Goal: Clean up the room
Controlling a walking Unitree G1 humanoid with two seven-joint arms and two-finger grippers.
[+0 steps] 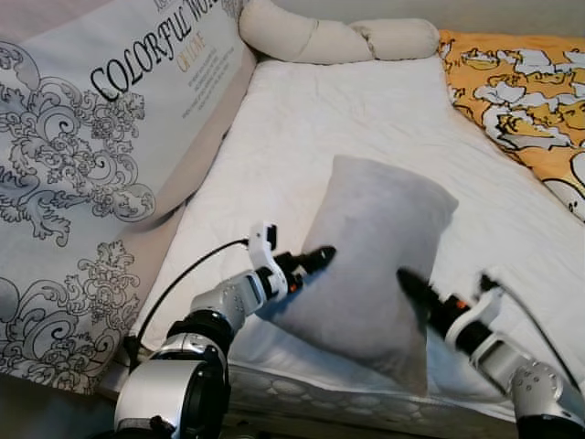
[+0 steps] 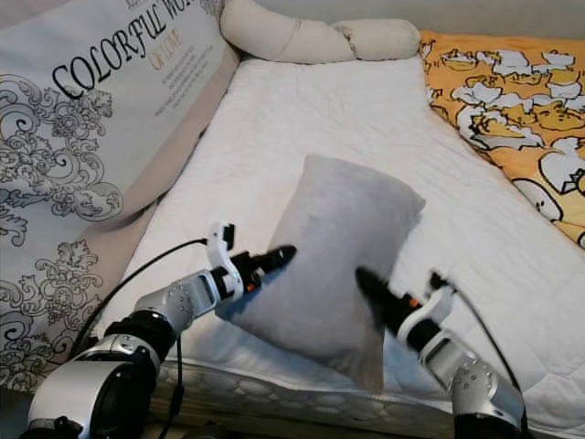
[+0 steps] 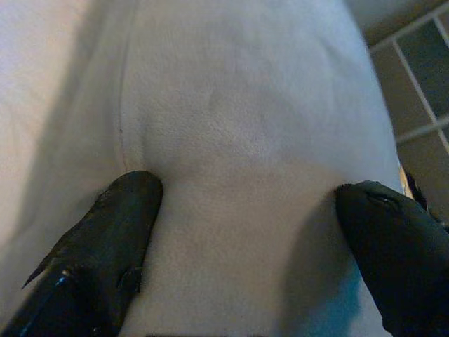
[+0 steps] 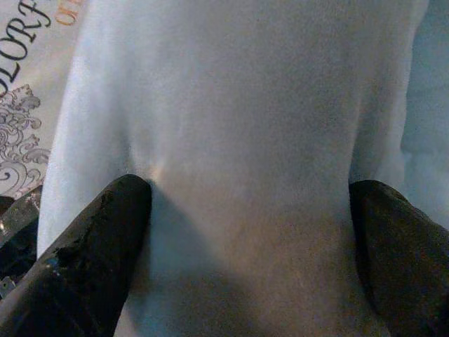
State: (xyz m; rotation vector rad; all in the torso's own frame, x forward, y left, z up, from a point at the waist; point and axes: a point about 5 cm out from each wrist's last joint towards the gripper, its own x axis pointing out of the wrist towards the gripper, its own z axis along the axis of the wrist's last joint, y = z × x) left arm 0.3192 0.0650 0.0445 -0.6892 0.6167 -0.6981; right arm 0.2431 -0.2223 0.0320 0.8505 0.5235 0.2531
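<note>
- A grey pillow is held up over the near edge of the bed, tilted, its lower corner hanging past the mattress edge.
- The left gripper presses into the pillow's left side; the right gripper presses into its right side.
- In each wrist view the two black fingers are spread wide with the fabric bulging between them, so each set of jaws clenches a fold of pillow rather than hanging loose.
- Risk, as I judge it: the hold is on soft stuffing only. If either arm eases its squeeze or the arms drift apart, the fabric could slide out and the pillow drop off the near edge to the floor.
- Risk: the two grips sit about halfway up the pillow, so the upper part could flop over when it is moved.
- Writing: the big patterned cushion at the left reads "COLORFUL WO…", cut off by the frame, with an orange word below that is too small to read.
- A cream bolster lies at the head; a yellow quilt lies at the right.
</note>
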